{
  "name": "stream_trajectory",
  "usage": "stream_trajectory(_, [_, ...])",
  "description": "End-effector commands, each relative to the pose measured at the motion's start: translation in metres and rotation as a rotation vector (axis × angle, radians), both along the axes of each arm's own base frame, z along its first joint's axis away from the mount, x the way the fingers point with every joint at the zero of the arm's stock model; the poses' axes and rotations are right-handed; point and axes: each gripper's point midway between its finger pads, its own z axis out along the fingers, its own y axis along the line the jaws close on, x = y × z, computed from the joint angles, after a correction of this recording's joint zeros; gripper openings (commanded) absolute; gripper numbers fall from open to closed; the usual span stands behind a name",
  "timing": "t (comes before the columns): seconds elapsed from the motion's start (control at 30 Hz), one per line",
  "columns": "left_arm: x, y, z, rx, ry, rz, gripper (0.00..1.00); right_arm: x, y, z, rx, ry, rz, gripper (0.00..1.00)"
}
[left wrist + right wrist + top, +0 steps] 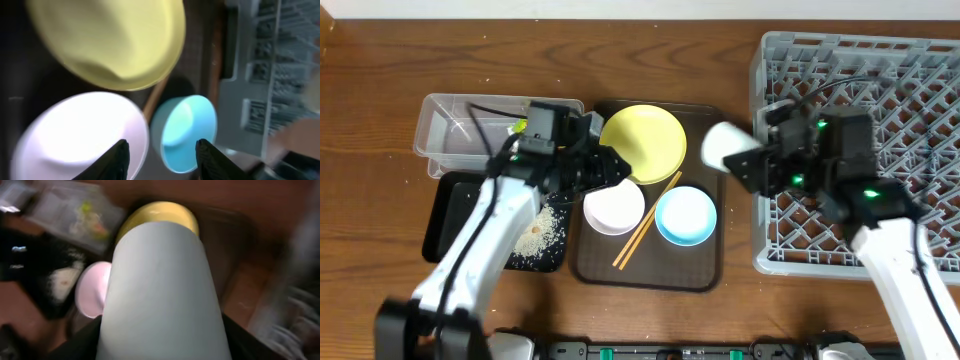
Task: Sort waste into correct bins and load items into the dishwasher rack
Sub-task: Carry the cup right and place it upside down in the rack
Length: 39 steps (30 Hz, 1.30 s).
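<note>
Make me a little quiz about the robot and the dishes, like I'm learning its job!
1. True or false: the right gripper holds the cup.
2. What lies between the white bowl and the blue bowl? A) chopsticks B) a fork C) a sponge
3. Fill in: the crumbs lie in the shallow ____ tray.

Key: 1 true; 2 A; 3 black.

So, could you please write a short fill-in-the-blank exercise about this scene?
1. The right end effector is shut on a pale ____.
2. The thin wooden ____ lie between the white bowl and the light blue bowl.
3. Rice-like ____ lie in the black tray.
Missing words: cup; chopsticks; crumbs.
</note>
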Motion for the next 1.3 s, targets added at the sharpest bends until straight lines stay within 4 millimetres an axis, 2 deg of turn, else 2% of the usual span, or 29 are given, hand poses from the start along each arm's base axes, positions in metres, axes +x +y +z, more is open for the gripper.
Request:
stream_trajectory(0.0, [0.006,0.030,0.010,0.166,-0.092,0.072,0.46,0.009,-0.049,0.019,-0.164,-0.039,-0.188,0.01])
stream_trajectory(0.13, [0.000,0.044,0.020,0.225,-0.120,0.112,0.50,-0.002,-0.099,0.020,-0.294,0.044,-0.354,0.01])
stream_trajectory(0.27, [-0.003,0.045,0.025,0.225,-0.132,0.112,0.50,-0.020,-0.152,0.011,-0.382,0.162,-0.540,0.01])
stream_trajectory(0.53, [-0.004,0.045,0.024,0.228,-0.122,0.111,0.51,-0.049,-0.222,-0.016,-0.401,0.362,-0.763,0.02])
stream_trajectory(0.7, [-0.006,0.045,0.022,0.230,-0.114,0.110,0.51,-0.058,-0.240,-0.036,-0.394,0.474,-0.809,0.04])
stream_trajectory(1.03, [-0.006,0.045,0.022,0.230,-0.114,0.110,0.51,-0.057,-0.259,-0.085,-0.422,0.666,-0.812,0.09])
stream_trajectory(1.1, [-0.006,0.045,0.022,0.230,-0.114,0.110,0.51,-0.057,-0.259,-0.095,-0.420,0.704,-0.801,0.14])
stream_trajectory(1.17, [-0.006,0.045,0.022,0.230,-0.114,0.110,0.51,-0.055,-0.255,-0.102,-0.396,0.726,-0.784,0.29])
stream_trajectory(1.2, [-0.006,0.045,0.022,0.230,-0.114,0.110,0.51,-0.054,-0.253,-0.105,-0.381,0.734,-0.775,0.39])
stream_trajectory(1.27, [-0.006,0.045,0.022,0.230,-0.114,0.110,0.51,-0.052,-0.248,-0.107,-0.352,0.739,-0.762,0.66])
